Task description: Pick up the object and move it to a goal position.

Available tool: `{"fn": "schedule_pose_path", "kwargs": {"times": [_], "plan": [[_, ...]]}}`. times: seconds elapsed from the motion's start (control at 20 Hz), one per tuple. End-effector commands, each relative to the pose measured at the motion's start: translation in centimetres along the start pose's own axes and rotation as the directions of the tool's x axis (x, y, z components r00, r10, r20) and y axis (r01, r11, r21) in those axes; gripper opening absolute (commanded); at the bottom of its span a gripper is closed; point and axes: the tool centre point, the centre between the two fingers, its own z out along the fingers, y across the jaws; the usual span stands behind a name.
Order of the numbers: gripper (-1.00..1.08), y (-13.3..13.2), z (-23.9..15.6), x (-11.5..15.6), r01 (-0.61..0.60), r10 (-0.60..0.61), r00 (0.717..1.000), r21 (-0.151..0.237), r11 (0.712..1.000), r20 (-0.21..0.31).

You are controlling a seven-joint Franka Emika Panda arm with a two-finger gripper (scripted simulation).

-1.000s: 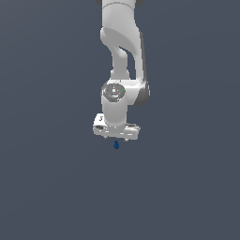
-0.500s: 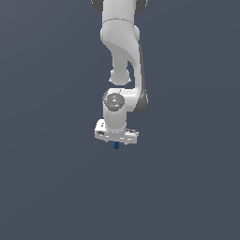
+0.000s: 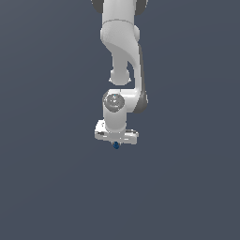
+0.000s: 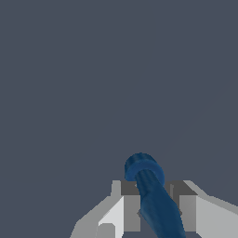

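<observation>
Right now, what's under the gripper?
The dark blue object pokes out below the gripper, clamped between its fingers. Beyond it only plain grey shows. The gripper covers the object's upper part.

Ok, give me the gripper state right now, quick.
Gripper: jaws closed on the dark blue object, which pokes out just below it in the exterior view.

A bare simulated scene, not a real room: a flat, uniform slate-grey backdrop surrounds the white robot arm (image 3: 123,56) on every side, with smooth, textureless rendered surfaces and no visible floor line, walls or furnishings around it.
</observation>
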Motion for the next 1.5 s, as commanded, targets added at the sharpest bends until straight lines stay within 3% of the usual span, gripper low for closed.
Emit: {"fn": "schedule_pose_path", "kwargs": {"times": [0.0,0.25,0.55,1.45], "plan": [[-1.0,0.0,0.0,0.0,0.0,0.0,1.0,0.0,1.0,0.0],[-1.0,-0.5,-0.5,0.1,0.0,0.0,1.0,0.0,1.0,0.0],[-1.0,-2.8,-3.1,0.4,0.0,0.0,1.0,0.0,1.0,-0.001],[-1.0,-16.1,-17.7,2.5,-0.001,0.001,1.0,-0.001,1.0,-0.001]]}}
